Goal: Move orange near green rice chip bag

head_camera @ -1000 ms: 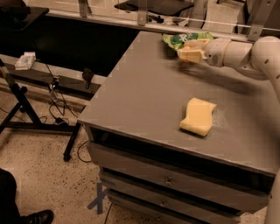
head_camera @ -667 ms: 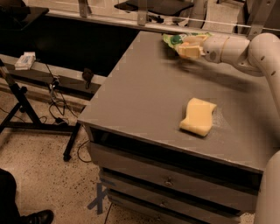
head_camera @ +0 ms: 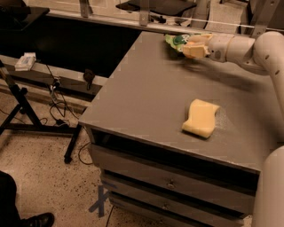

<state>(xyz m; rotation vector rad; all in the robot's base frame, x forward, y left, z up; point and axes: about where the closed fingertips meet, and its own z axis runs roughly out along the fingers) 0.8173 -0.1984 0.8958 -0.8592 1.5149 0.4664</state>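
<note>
The green rice chip bag [head_camera: 176,41] lies crinkled at the far edge of the grey table [head_camera: 146,93], partly covered by my arm. My gripper [head_camera: 194,48] is at the end of the white arm [head_camera: 242,48], which reaches in from the right. The gripper sits just right of the bag, touching or almost touching it, low over the table. A pale orange-yellow lump shows at the gripper's tip. I cannot tell whether it is the orange, and no orange shows anywhere else on the table.
A pale yellow wavy sponge [head_camera: 200,118] lies on the table's near right part. Drawers [head_camera: 168,181] run below the table's front edge. A black stand [head_camera: 22,106] and cables are on the floor at left. A rail and clutter [head_camera: 146,13] run behind the table.
My gripper has moved a little toward the far edge, closer against the green bag. The sponge has not moved.
</note>
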